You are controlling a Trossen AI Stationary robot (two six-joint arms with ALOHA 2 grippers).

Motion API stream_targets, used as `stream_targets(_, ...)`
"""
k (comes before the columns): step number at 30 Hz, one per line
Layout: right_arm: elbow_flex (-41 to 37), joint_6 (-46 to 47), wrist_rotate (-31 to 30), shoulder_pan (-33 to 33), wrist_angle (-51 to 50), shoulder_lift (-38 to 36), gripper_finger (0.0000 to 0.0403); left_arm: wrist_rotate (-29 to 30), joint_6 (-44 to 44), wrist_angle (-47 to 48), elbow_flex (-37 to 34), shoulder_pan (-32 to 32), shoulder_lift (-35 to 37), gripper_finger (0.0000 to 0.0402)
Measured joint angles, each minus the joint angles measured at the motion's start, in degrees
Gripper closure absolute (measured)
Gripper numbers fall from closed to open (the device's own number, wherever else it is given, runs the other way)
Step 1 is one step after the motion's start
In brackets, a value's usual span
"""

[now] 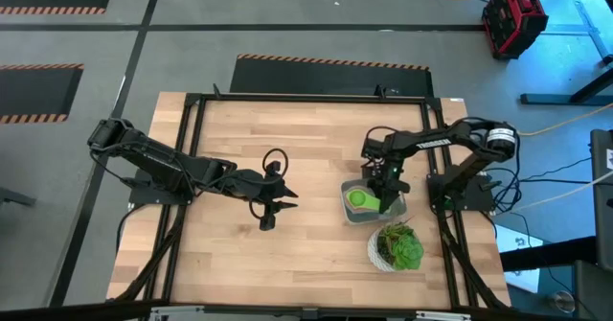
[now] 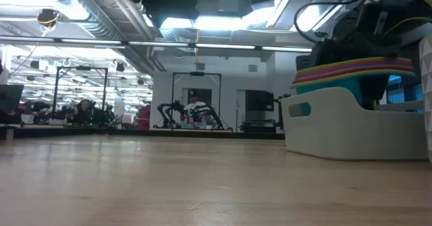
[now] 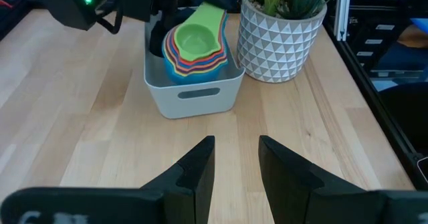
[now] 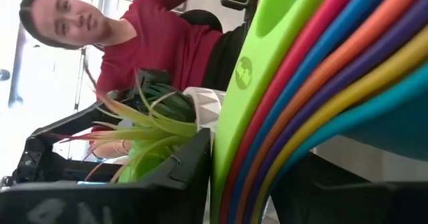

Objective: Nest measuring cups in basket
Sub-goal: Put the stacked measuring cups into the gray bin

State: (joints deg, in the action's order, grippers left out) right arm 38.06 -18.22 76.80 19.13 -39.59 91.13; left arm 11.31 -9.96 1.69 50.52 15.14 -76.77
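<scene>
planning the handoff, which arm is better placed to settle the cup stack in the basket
Right. Its claw is directly over the basket, at the nested measuring cups. The left claw sits mid-table, apart from the basket with bare wood between, fingers open.

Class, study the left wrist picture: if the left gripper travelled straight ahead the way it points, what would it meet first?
Probably the basket, at the front wall with its handle slot. The left gripper, jaws open, aims across bare table at it, and the nested measuring cups sit inside. Height is uncertain.
</scene>
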Motion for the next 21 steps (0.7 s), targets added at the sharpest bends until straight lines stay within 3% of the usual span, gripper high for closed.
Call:
stream_targets(14,0.00,-1.34,1.39,-0.02,-0.04,10.70,0.0273,-0.02,0.00,0.00,0.00,0.00,0.00,0.0292)
stream_targets(21,0.02,-1.62,1.96,-0.02,-0.11,12.51,0.0273,-0.02,-0.02,0.02,0.00,0.00,0.00,0.0292)
